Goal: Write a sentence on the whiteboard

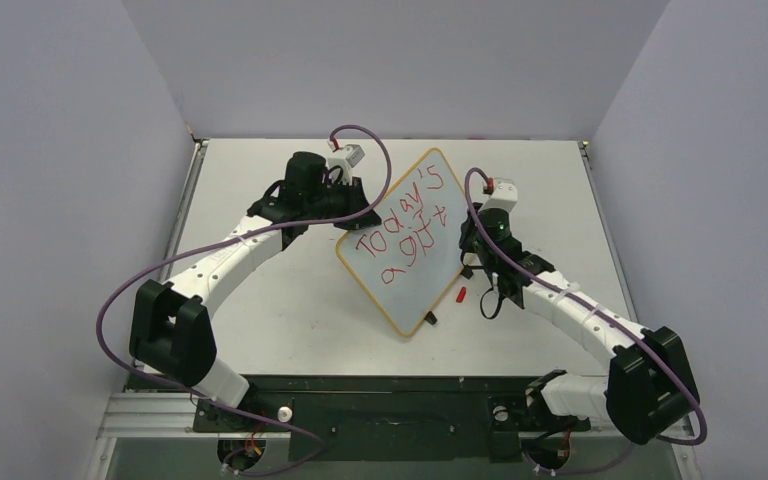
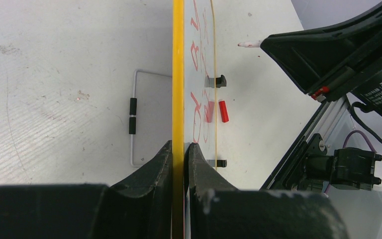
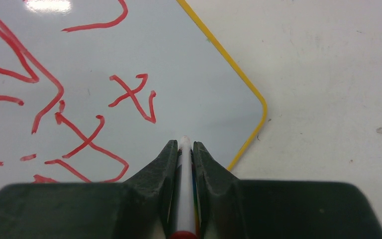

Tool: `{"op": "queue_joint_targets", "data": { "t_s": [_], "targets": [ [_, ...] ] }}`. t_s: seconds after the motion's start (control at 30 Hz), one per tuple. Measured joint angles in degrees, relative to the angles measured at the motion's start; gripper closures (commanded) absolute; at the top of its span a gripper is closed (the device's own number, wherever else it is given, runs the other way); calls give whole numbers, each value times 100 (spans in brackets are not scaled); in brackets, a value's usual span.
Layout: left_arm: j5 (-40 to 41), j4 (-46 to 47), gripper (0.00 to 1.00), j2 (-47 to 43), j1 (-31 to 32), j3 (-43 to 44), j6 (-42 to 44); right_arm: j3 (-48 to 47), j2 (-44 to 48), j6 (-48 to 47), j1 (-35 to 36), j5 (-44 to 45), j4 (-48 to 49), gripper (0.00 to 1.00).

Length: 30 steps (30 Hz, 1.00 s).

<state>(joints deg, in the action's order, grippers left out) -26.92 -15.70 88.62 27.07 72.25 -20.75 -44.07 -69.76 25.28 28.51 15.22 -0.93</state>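
The whiteboard (image 1: 401,296) lies as a tilted diamond at the table's middle, with a thin yellow frame. The sentence (image 1: 406,233), "Today's a gift", is in red in two lines. My left gripper (image 1: 367,213) is shut on the board's left frame edge; in the left wrist view its fingers (image 2: 161,162) clamp the yellow frame (image 2: 178,74). My right gripper (image 1: 469,254) is shut on the white marker (image 3: 184,167). The marker's tip points at bare board (image 3: 204,89) near a rounded corner, right of the last red letters (image 3: 132,97). I cannot tell whether it touches.
A small red cap (image 1: 462,294) lies on the table right of the board; it also shows in the left wrist view (image 2: 223,111). Two black clips (image 2: 219,80) sit on the board's edge. A wire stand (image 2: 134,119) lies behind the board. Grey walls enclose the table.
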Motion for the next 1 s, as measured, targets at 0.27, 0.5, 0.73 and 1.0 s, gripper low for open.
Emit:
{"op": "queue_joint_targets", "data": {
  "t_s": [0.27,0.5,0.73,1.0],
  "targets": [
    [2,0,100,0,0,0,2,0,-498,186,-122,39,376,100],
    [11,-2,100,-2,0,0,2,0,-595,267,-181,42,511,100],
    [31,-7,100,-2,0,0,2,0,-573,271,-197,42,525,100],
    [61,-26,100,-2,0,0,0,7,-570,295,-229,42,564,100]
  ]
}}
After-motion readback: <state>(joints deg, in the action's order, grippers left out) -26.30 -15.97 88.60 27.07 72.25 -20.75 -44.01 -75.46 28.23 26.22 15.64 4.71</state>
